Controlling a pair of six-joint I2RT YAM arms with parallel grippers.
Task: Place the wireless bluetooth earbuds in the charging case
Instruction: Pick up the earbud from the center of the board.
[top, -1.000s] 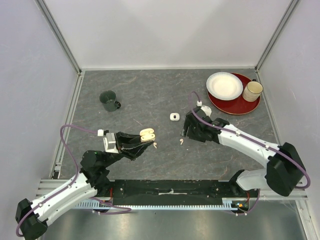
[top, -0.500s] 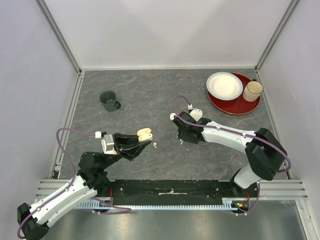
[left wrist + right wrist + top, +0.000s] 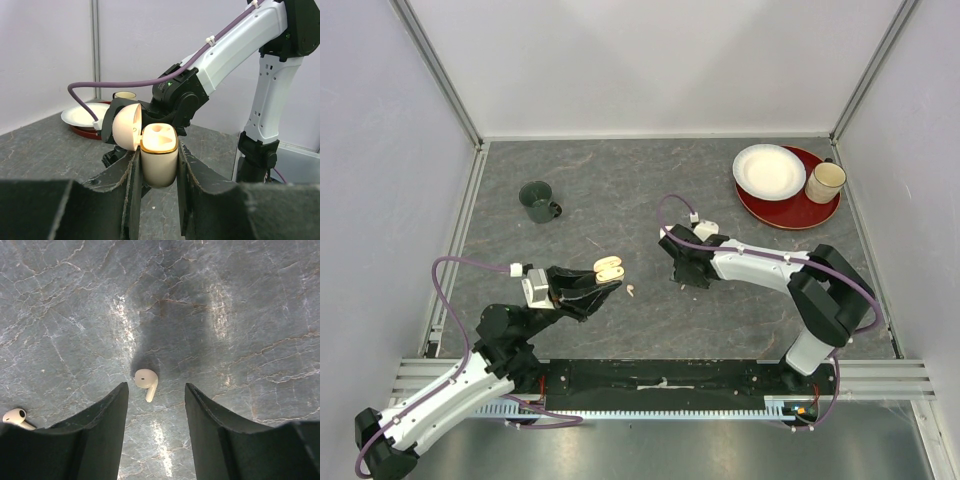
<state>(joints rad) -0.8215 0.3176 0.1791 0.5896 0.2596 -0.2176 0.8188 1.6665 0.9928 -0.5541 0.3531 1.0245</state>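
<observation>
My left gripper [image 3: 607,277] is shut on the open beige charging case [image 3: 611,267] and holds it above the table. In the left wrist view the case [image 3: 159,157] stands upright between the fingers, its lid [image 3: 126,126] swung open to the left, both slots empty. My right gripper [image 3: 681,277] is open and points down at the table. In the right wrist view one white earbud [image 3: 146,381] lies flat just ahead of the open fingertips [image 3: 156,388]. A second earbud [image 3: 15,416] lies at the lower left, and it also shows in the top view [image 3: 632,291] between the two grippers.
A dark green mug [image 3: 537,200] stands at the back left. A red plate [image 3: 817,214] at the back right carries a white bowl [image 3: 769,171] and a beige cup [image 3: 825,182]. Frame posts and walls ring the table.
My right arm has swung left and now sits over the earbud, covering a small white object behind it. My left gripper has stayed nearly still with the case.
</observation>
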